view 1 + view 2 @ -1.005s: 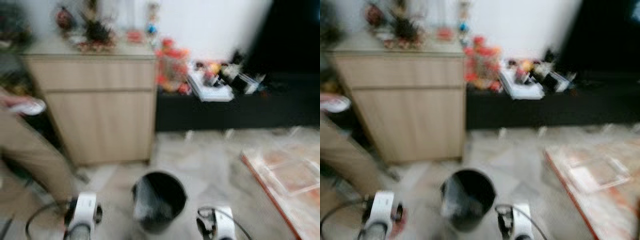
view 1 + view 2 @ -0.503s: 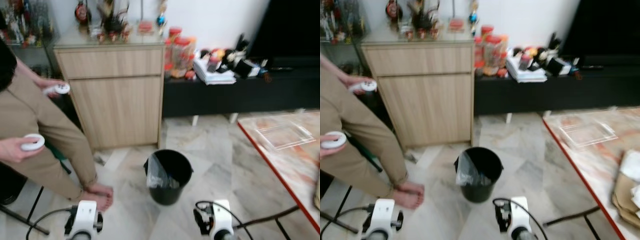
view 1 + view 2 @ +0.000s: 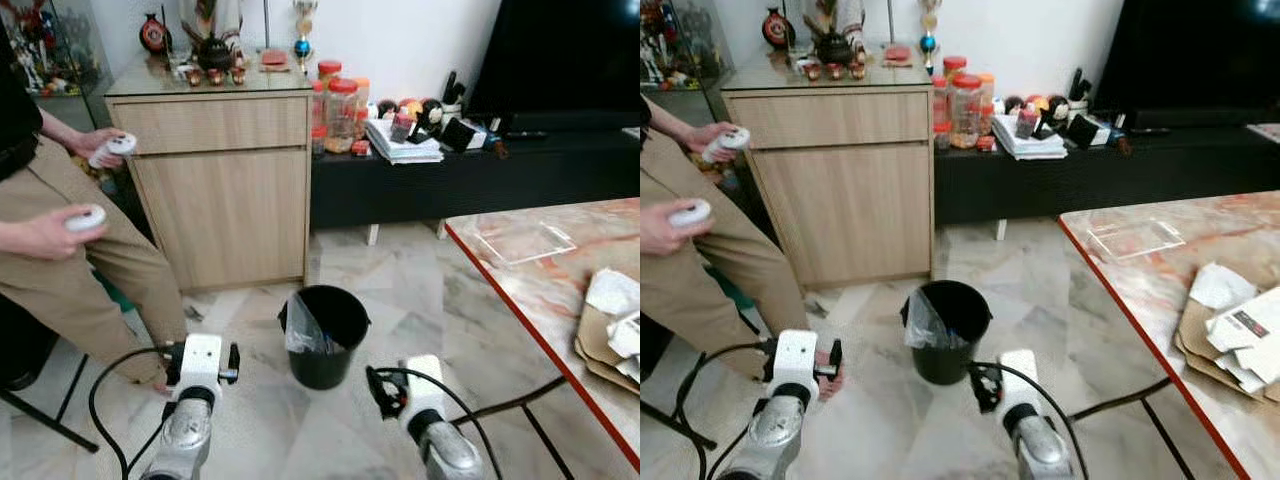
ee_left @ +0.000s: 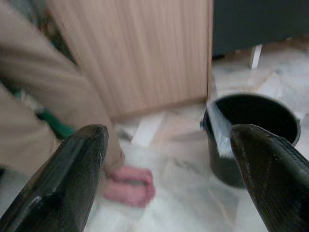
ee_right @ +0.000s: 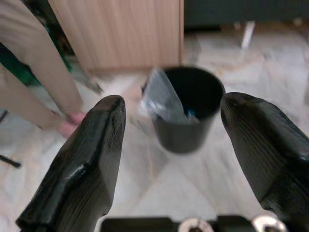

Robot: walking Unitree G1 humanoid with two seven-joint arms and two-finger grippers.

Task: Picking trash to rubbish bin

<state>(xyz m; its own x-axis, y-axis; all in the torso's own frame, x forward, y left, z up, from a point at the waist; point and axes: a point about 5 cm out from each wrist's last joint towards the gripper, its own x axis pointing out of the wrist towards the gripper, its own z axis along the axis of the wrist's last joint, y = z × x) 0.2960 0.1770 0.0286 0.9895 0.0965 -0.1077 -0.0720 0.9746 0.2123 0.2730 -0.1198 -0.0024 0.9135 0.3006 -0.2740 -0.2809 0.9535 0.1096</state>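
A black rubbish bin [image 3: 324, 335] stands on the marble floor [image 3: 430, 300], straight ahead at 12 o'clock between the two raised arms. A clear plastic liner [image 3: 300, 328] hangs crumpled over its rim on the robot's left side.

The left gripper [image 4: 166, 179] is held low at about 10 o'clock from the robot; its two black fingers [image 4: 63, 186] are spread wide with nothing between them. Along them, the bin lies ahead toward the right-hand finger, well apart from it. The right gripper [image 5: 171, 159] is at about 2 o'clock, fingers [image 5: 87, 169] likewise spread wide and empty, and the bin sits framed in the gap between them, some way off.

The trash lies on the marble-topped table [image 3: 1140, 270] with a red edge at 3 o'clock: flattened brown cardboard [image 3: 1205, 335] with crumpled white papers [image 3: 1230, 305] on top, well apart from both grippers. One paper carries a small dark label, too small to read. A clear plastic sheet [image 3: 520, 240] lies farther along the table.

A person in tan trousers [image 3: 70, 260] stands at 9 o'clock, a white controller [image 3: 85, 217] in each hand, one bare foot [image 4: 130, 186] near the left gripper. Behind the bin stands a wooden cabinet [image 3: 225, 180] with ornaments, beside a black low unit [image 3: 470, 180] bearing red-lidded jars [image 3: 337, 110] and stacked books [image 3: 403, 145]; no writing there is legible.
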